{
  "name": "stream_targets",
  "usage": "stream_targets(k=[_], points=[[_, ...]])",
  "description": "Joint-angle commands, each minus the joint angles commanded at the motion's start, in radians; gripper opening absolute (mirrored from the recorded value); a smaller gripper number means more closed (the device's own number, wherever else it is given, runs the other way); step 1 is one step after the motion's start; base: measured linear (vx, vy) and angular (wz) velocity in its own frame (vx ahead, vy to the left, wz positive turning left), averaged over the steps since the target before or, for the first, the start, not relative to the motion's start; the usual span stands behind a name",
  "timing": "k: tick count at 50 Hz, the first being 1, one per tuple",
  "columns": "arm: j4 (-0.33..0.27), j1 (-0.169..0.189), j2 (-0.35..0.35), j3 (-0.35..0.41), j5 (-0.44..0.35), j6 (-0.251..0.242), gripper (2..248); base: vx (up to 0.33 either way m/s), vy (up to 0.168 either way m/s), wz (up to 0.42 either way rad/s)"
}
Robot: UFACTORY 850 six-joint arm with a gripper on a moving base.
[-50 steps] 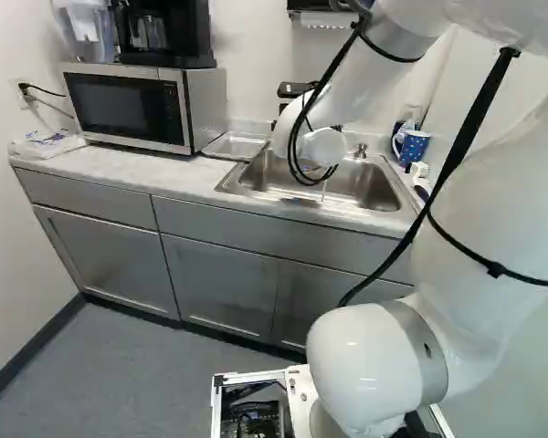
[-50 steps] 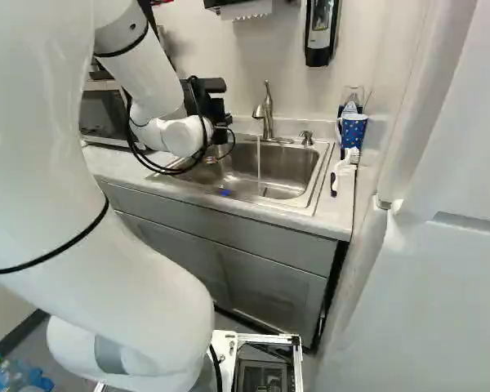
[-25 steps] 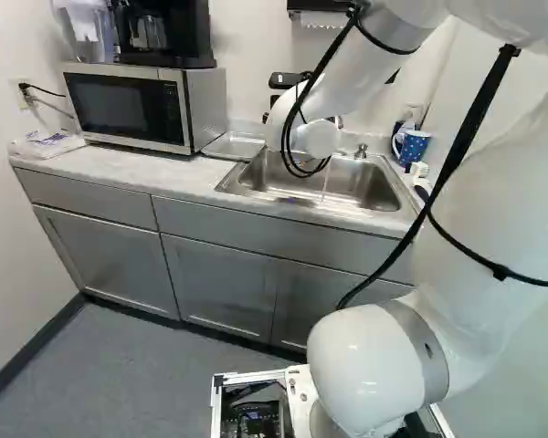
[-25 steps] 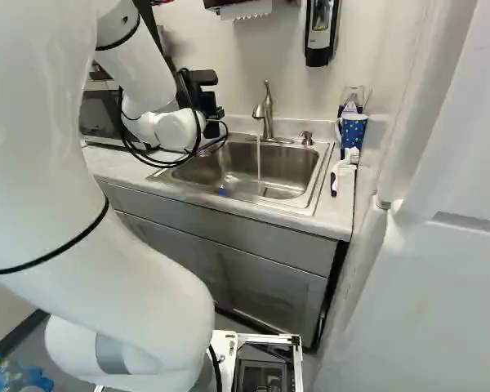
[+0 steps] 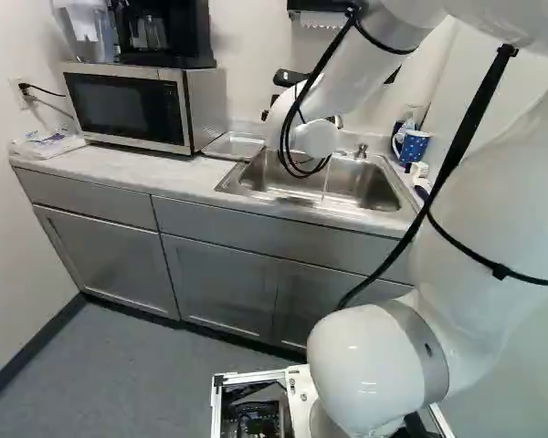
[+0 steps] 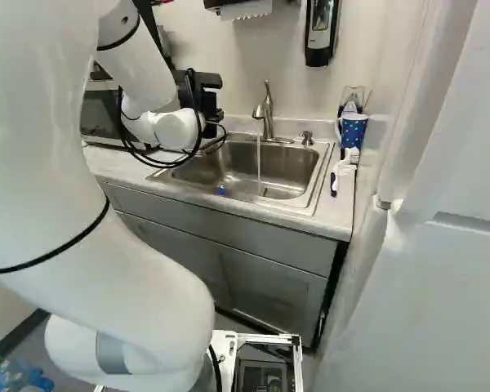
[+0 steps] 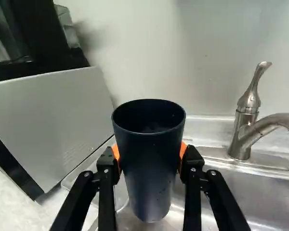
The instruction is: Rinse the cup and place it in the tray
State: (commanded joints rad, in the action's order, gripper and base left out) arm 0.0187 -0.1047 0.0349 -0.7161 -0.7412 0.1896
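no txt, labels, brands, nos. or signs legible in any view rn

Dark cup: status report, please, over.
Hand shut on cup, mouth up. Water running, cup outside the stream. Nothing seen blocking the tray.

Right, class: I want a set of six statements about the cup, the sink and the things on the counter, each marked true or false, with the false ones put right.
1. The gripper holds a dark cup. True.
2. The cup stands on the floor of the sink. False: the gripper is holding it up.
3. The tap is off. False: a thin stream of water falls from it.
4. A shallow metal tray lies between the microwave and the sink. True.
5. The microwave has nothing on top. False: a black coffee maker stands there.
6. A spotted blue mug stands right of the sink in the right base view. True.
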Motion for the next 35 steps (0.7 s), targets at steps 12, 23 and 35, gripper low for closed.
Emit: stream_targets(k=[12,23,35], points=[[0.0,0.0,0.0,0.0,0.0,0.126,126,0.0,0.0,0.0],[0.0,0.0,0.0,0.0,0.0,0.241,126,0.0,0.0,0.0],[0.0,0.0,0.0,0.0,0.0,0.367,126,0.0,0.0,0.0]])
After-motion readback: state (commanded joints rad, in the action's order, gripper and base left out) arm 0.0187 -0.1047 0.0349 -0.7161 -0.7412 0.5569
